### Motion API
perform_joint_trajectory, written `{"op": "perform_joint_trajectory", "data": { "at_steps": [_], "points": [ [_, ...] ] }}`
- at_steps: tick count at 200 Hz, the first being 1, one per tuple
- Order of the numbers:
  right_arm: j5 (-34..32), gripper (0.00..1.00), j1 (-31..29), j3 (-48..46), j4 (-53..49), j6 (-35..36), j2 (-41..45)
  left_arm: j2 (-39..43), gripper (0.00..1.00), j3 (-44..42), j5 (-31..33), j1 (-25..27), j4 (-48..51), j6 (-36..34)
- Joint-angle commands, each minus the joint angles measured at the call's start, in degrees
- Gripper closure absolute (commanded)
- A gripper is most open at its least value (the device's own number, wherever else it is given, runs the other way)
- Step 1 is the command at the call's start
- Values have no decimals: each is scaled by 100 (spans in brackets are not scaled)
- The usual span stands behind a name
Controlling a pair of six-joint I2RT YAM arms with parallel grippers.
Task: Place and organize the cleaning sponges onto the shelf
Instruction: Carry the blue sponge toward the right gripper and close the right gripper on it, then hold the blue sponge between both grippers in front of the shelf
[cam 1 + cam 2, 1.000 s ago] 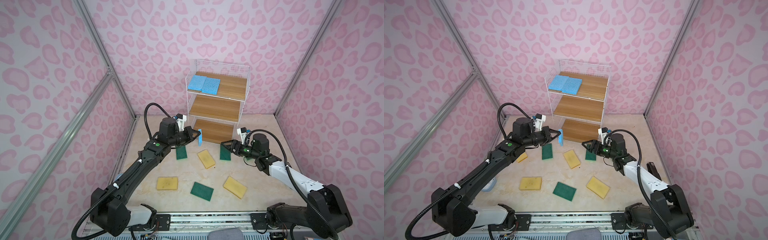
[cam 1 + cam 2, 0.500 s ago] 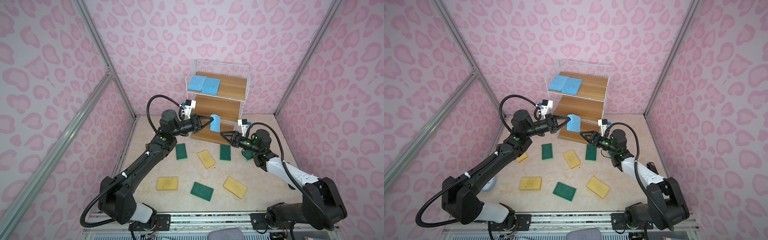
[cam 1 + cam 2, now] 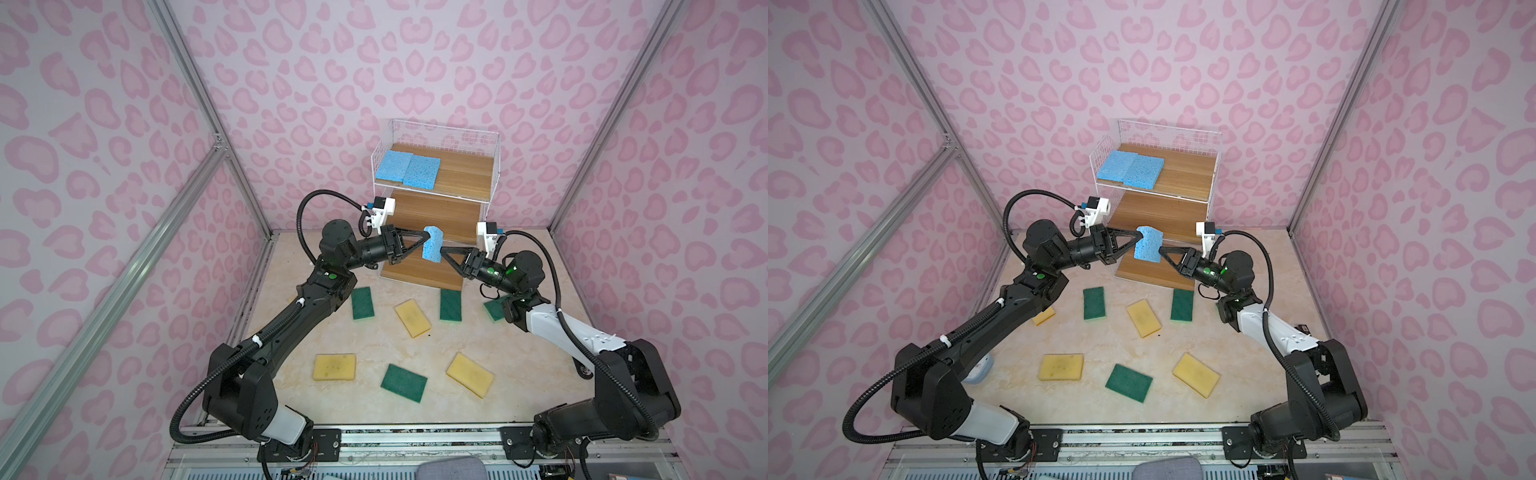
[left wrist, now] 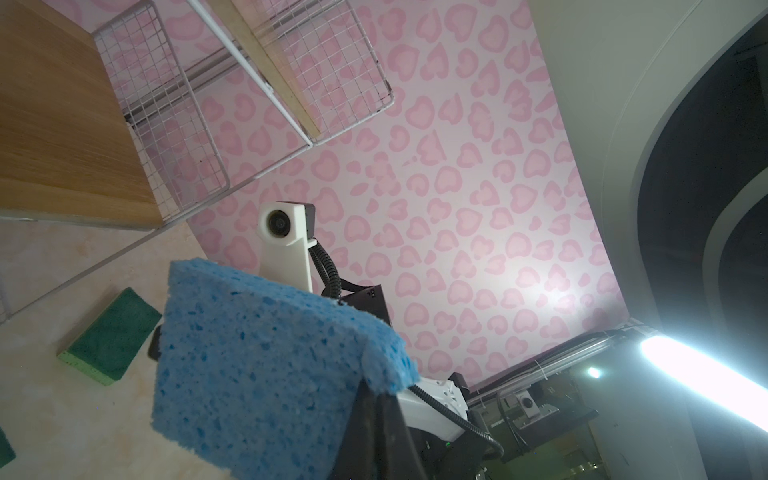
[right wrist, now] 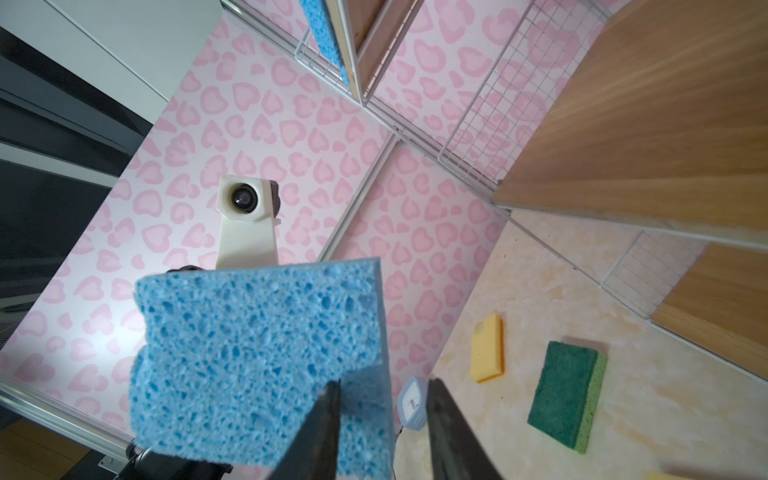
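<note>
Evidently a handover: the left tool pinches the blue sponge upright in mid-air before the shelf, presenting its free edge to the right tool, whose jaws stand narrowly apart around it, not yet clamped.

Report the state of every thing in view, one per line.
held blue sponge, airborne before shelf
left gripper, shut on its upper corner
right gripper, open, jaws straddling its lower edge
shelf, upright
top-tier blue sponges, two, flat, side by side
green sponges, four, flat on tabletop
yellow sponges, four, flat on tabletop
</note>
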State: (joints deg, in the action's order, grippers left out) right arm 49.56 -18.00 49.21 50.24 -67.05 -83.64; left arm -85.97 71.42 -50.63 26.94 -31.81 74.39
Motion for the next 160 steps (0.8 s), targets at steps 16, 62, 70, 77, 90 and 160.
{"op": "perform_joint_trajectory", "data": {
  "at_steps": [16,62,70,77,90,160],
  "points": [
    [-9,86,-10,-23,352,-72,-29,63,96,-188,-88,-130,-362,54],
    [-112,98,-7,-18,-75,196,122,156,97,-393,-79,-237,-278,-1],
    [-135,100,-3,-9,-252,302,182,176,96,-448,-73,-257,-257,-34],
    [-151,100,-10,8,-412,393,235,195,96,-497,-68,-281,-249,-55],
    [-186,100,-4,9,-639,541,338,221,96,-589,-51,-311,-250,-72],
    [-195,34,-47,-186,-1201,943,509,296,96,-503,-119,-330,-379,66]
  ]
}}
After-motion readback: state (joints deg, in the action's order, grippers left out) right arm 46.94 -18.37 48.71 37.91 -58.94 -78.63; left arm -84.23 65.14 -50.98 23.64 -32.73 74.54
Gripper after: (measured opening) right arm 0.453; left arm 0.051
